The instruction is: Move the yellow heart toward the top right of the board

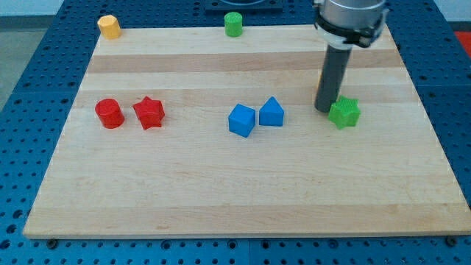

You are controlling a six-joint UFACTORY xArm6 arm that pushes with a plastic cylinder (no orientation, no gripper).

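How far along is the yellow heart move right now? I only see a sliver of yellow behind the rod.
Done: the yellow heart already sits in the board's right half, mostly hidden behind the rod. In hand: my tip is down beside it, just left of the green star. Left: the heart remains mid-height, well below the wooden board's top right corner, so the push up and right is unfinished.

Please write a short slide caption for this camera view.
My tip rests beside the green star, hiding a yellow block; blue and red blocks lie to the view's left.
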